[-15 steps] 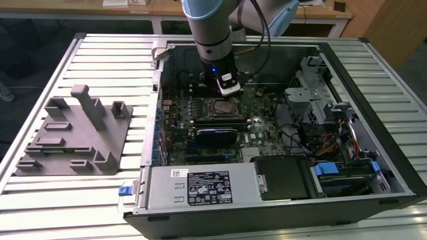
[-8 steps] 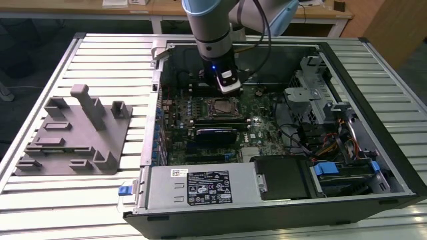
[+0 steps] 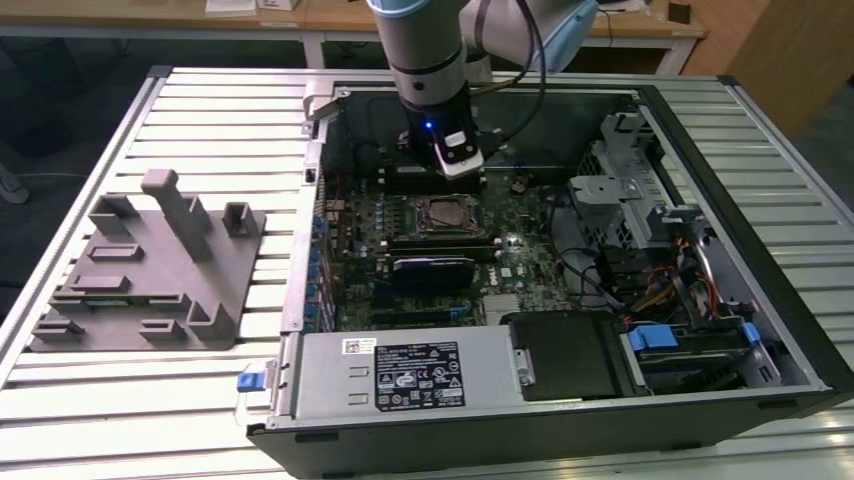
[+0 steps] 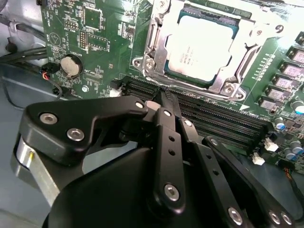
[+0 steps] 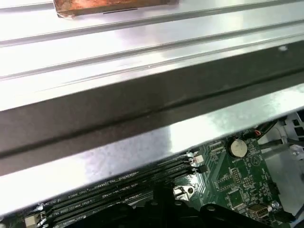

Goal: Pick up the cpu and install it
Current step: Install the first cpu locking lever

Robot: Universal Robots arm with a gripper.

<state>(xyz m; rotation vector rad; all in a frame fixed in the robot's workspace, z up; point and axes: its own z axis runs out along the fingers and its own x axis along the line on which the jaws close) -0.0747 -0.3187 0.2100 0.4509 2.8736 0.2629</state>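
1. Where the square metal-framed socket (image 4: pixel 202 45) sits on the green motherboard (image 4: pixel 102 42), the small flat square cpu with its pale silvery metal top (image 4: pixel 199 50) already lies inside it, flat and framed on all sides by the socket's bright metal bracket.
2. Just beside the socket, between it and the gripper, run the long black empty memory slots (image 4: pixel 213 114), parallel to the socket's near edge.
3. Over those slots, a short way off the socket, hangs the black metal gripper (image 4: pixel 164 97); its fingers (image 4: pixel 167 102) meet at a closed tip with nothing between them, and they do not touch the cpu.
4. Farther from the socket, across the board, a round silver coin battery (image 4: pixel 71 65) stands in its holder; in the first wrist view it (image 5: pixel 237 147) shows near the slots (image 5: pixel 128 187).
5. In the exterior view, the socket (image 3: pixel 445 212) lies in the middle of the open black computer case (image 3: pixel 747 300), with the gripper (image 3: pixel 459 165) above the board just beyond it.
6. Well apart from the socket, outside the case on the exterior view's left, a grey plastic fixture block (image 3: pixel 147 275) rests on the white slatted table (image 3: pixel 80 395).
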